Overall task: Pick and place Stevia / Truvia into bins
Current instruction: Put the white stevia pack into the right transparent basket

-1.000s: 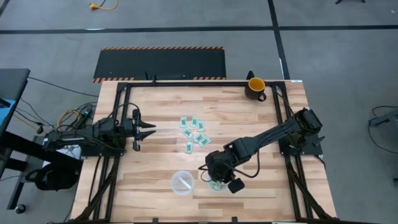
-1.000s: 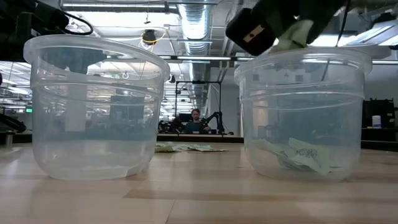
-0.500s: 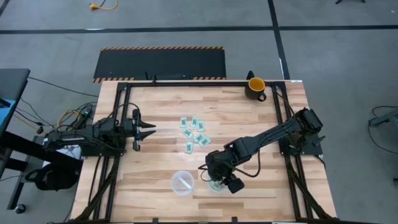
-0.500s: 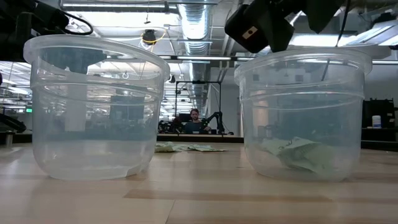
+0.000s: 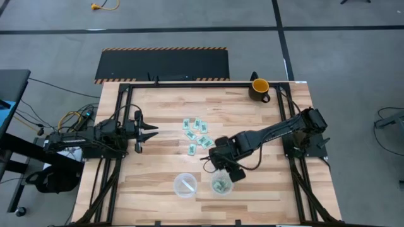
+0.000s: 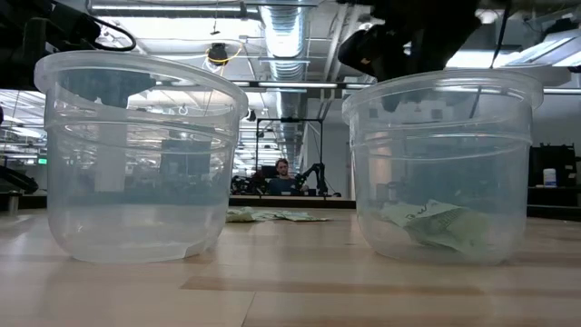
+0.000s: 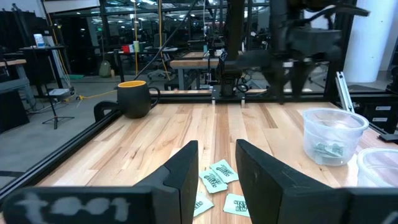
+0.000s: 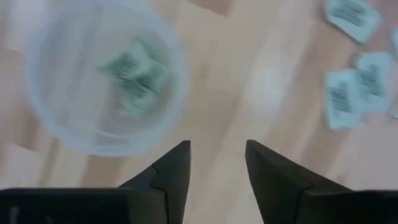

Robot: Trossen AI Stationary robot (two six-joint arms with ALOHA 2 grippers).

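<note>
— On the table's left edge, what is there?

— The left arm waits there, its left gripper (image 5: 151,133) hovering over bare wood, well apart from everything else. In its wrist view the two dark fingers (image 7: 185,169) stand a little apart with nothing between them.

— And moving rightward?

— A loose cluster of Stevia packets (image 5: 197,134) lies flat on the wooden table (image 5: 164,107) near its middle, light green and white, some touching one another. Nearer the front edge stand two clear plastic cups side by side, close but not touching. The left cup (image 5: 185,185) shows only a pale streak at its bottom; whether that is a packet cannot be told. The right cup (image 5: 221,186) holds a few crumpled green packets (image 6: 440,225) resting on its bottom.

— Where is the other arm?

— It reaches in from the table's right side. The right gripper (image 5: 212,164) hangs between the packet cluster and the right cup, just behind the cup's rim. Its wrist view shows both fingers (image 8: 171,171) spread apart and empty, with the filled cup on one side ahead and loose packets on the other.

— Anything farther right?

— A yellow-and-black mug (image 5: 259,88) stands upright at the far right corner of the table, well apart from the cups.
</note>
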